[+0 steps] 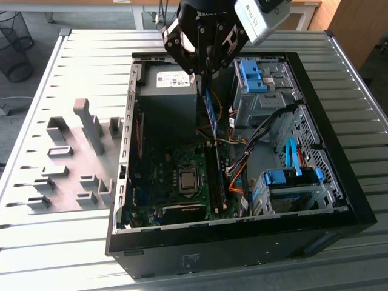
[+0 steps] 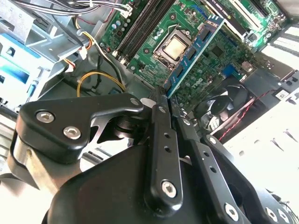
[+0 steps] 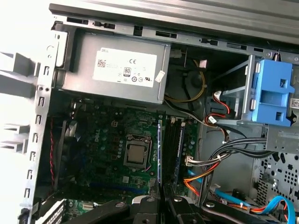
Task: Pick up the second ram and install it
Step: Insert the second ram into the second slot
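While the open black computer case (image 1: 242, 242) lies on its side on the slatted metal table (image 1: 73, 242), one arm works above it with one black two-fingered gripper (image 1: 204, 77). One narrow blue-green circuit-board stick, the second ram (image 1: 210, 112), hangs edge-on from that gripper, its upper end pinched between the fingers (image 2: 159, 121), which are pressed together on it. In the second wrist view the ram (image 2: 194, 53) runs straight out from the fingertips, its row of small black chips facing the camera, over the green motherboard (image 2: 219, 60). In the first wrist view the ram (image 3: 160, 154) shows as a thin blue line just beside the black memory slots (image 3: 175, 144) and near the one silver square processor (image 3: 135, 154).

The ram is held clear above the motherboard, not seated; in the exterior view it hangs over the far end of the slots, beside the one grey power supply box (image 1: 167, 100).

Two light-blue plastic latches: one far (image 1: 251, 76), one near (image 1: 291, 177). Grey plastic holder blocks (image 1: 79, 157) stand on the table outside the case, at the exterior view's left, several in number.

The arm comes down steeply from above, wrist over the case's far wall.
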Robot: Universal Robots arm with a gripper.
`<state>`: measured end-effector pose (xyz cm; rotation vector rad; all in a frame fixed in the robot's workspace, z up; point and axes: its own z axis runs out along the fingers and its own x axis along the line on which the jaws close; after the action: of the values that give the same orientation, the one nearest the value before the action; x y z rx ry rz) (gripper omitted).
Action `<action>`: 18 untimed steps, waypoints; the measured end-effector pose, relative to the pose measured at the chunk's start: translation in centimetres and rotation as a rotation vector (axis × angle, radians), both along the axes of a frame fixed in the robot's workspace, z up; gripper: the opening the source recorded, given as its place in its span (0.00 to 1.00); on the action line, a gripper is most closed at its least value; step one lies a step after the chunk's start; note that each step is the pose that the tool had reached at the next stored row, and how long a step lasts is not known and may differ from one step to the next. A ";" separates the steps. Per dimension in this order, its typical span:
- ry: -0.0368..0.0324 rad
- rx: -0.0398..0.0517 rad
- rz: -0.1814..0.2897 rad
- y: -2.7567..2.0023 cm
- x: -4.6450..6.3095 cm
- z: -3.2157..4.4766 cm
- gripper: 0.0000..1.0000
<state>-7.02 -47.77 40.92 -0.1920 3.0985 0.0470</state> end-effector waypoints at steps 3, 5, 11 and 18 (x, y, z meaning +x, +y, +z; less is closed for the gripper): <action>0.0000 0.0000 -0.001 0.00 0.0 0.00 0.14; 0.0009 0.0001 -0.003 0.01 0.0 -0.03 0.14; 0.0046 -0.0001 -0.050 0.01 0.2 -0.32 0.14; 0.0105 -0.0003 -0.051 0.01 0.3 -0.81 0.14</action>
<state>-6.75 -47.76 40.11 -0.1127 3.1121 0.0462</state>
